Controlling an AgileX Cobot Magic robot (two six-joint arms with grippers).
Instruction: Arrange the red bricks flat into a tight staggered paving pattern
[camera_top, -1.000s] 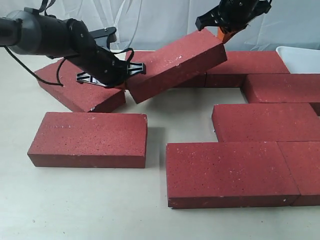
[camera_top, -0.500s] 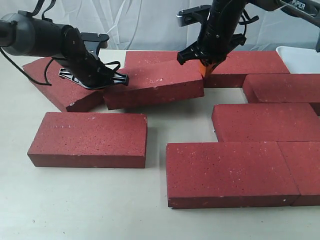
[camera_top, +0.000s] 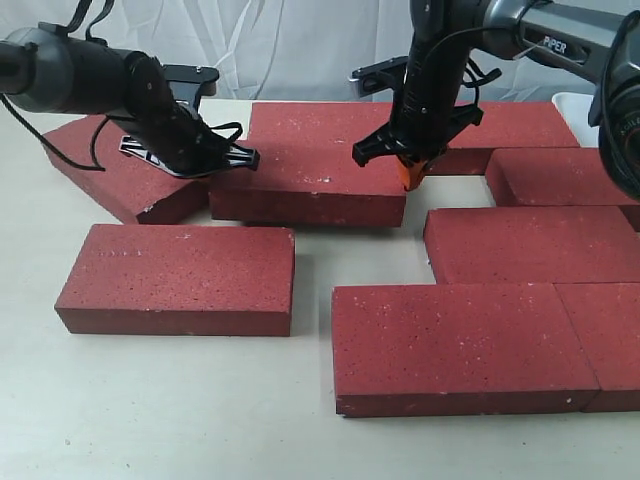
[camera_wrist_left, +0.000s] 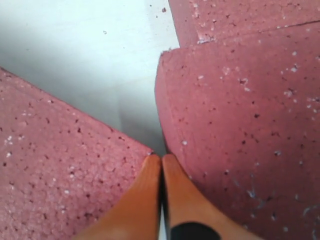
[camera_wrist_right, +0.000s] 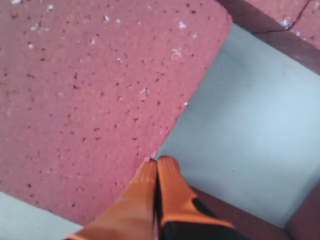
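Left gripper (camera_wrist_left: 161, 159): fingers pressed together, gripping nothing, tips in the gap between the skewed brick (camera_top: 130, 195) and the middle brick (camera_top: 310, 185)
Right gripper (camera_wrist_right: 157, 162): also closed and empty, tips at that brick's right end
Placement: middle brick not yet flat on the table (camera_top: 150, 400)
Surroundings: other red bricks (camera_top: 530, 245) lie flat to the right and front
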